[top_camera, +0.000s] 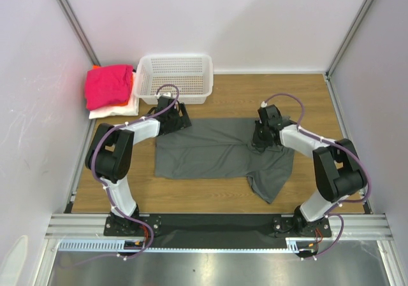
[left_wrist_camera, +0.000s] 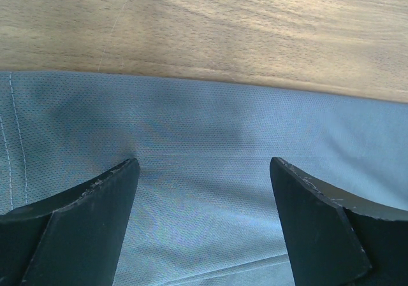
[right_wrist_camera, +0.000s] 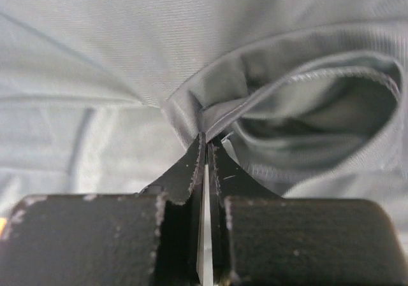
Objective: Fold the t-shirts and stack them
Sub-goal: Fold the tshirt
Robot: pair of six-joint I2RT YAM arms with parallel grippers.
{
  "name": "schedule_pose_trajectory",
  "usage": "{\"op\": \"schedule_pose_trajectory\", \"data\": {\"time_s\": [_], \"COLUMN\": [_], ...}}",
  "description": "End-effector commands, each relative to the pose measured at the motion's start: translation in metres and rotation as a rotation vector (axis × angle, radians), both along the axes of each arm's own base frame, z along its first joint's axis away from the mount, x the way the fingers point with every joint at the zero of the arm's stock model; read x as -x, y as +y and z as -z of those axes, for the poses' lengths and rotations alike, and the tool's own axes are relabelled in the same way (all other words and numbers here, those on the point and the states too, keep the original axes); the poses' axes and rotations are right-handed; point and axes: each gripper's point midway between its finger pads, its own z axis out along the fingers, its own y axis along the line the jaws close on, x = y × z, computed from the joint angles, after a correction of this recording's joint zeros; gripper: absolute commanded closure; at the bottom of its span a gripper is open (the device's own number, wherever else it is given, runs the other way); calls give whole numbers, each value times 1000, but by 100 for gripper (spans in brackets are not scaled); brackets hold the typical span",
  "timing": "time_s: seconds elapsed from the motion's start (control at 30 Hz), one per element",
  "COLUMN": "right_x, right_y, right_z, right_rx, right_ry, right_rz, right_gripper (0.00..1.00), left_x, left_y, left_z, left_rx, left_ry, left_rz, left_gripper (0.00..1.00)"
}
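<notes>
A dark grey t-shirt lies spread flat across the middle of the table, one sleeve hanging toward the front right. My left gripper hovers low over its far left edge. In the left wrist view that gripper is open, with grey cloth between and below its fingers. My right gripper sits on the shirt's far right part. The right wrist view shows it shut on a pinched fold of grey cloth beside a hemmed opening.
A white mesh basket stands at the back, just behind the left gripper. To its left, in the back corner, lies a pile with a magenta t-shirt over an orange one and a white one. Walls close three sides.
</notes>
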Motion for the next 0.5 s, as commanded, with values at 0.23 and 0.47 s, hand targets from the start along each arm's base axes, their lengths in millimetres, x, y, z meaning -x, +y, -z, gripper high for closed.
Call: {"op": "schedule_pose_trajectory", "data": {"time_s": [0.23,0.47], "right_x": [55,49], "right_y": [2,-2], "right_z": [-9,-22], "right_rx": [-43,-28], "right_ry": [84,82], "right_rz": [-7,20], "right_gripper": [95,48], "left_x": [-7,-7], "left_y": [0,0], "left_z": [-1,1], "left_rx": [0,-5], "left_ry": [-10,-8], "left_rz": [9,13], "left_gripper": [11,11]}}
